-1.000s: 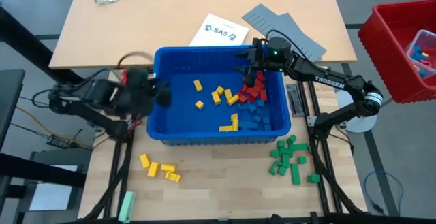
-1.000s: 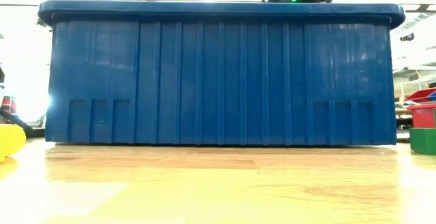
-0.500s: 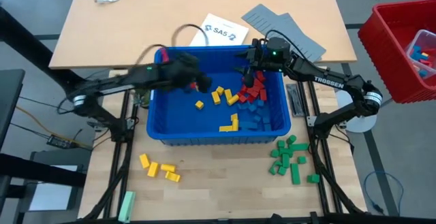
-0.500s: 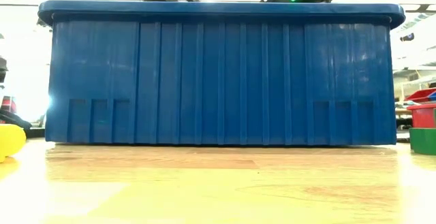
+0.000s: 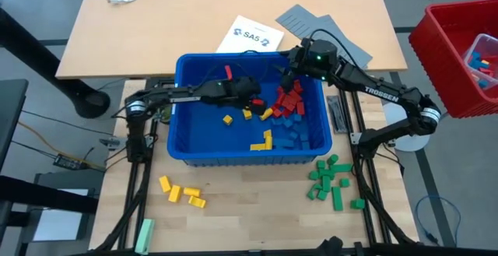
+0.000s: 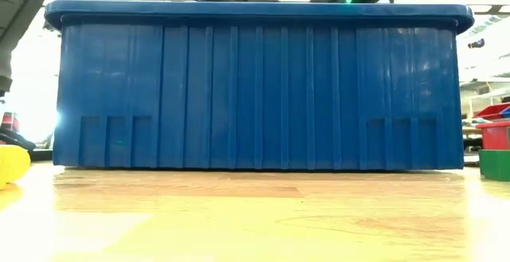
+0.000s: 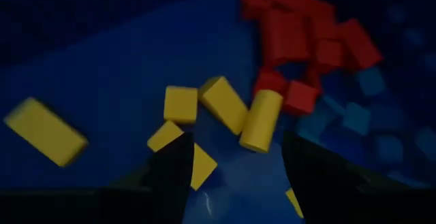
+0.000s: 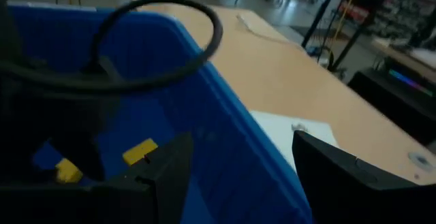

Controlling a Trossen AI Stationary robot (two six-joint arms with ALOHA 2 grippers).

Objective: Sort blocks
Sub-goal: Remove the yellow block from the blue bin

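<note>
While most of the blocks lie inside the blue bin [image 5: 183, 124], they sit there in colour clusters: yellow blocks [image 5: 257, 110] near the middle, red blocks [image 5: 289, 98] toward the far right corner, and blue blocks [image 5: 296, 131] just in front of the red ones. Outside the bin, on the bench [image 5: 249, 201], a small group of yellow bricks [image 5: 183, 194] lies near the front left and a pile of green blocks [image 5: 331, 180] lies near the front right.

Reaching in from the left, the left hand [image 5: 253, 100] hovers over the yellow cluster with its fingers [image 7: 174, 169] spread apart and nothing between them; the wrist view shows yellow bricks just ahead of the fingertips, with red ones beyond. At the bin's far right corner, the right hand [image 5: 286, 75] hangs above the red blocks, fingers [image 8: 170, 166] parted and empty.

Behind the bin lie a printed sheet [image 5: 249, 35] and grey ridged panels [image 5: 323, 30]. A red crate [image 5: 436, 46] stands off to the right, and a pale green bar [image 5: 145, 233] rests at the front left.
</note>
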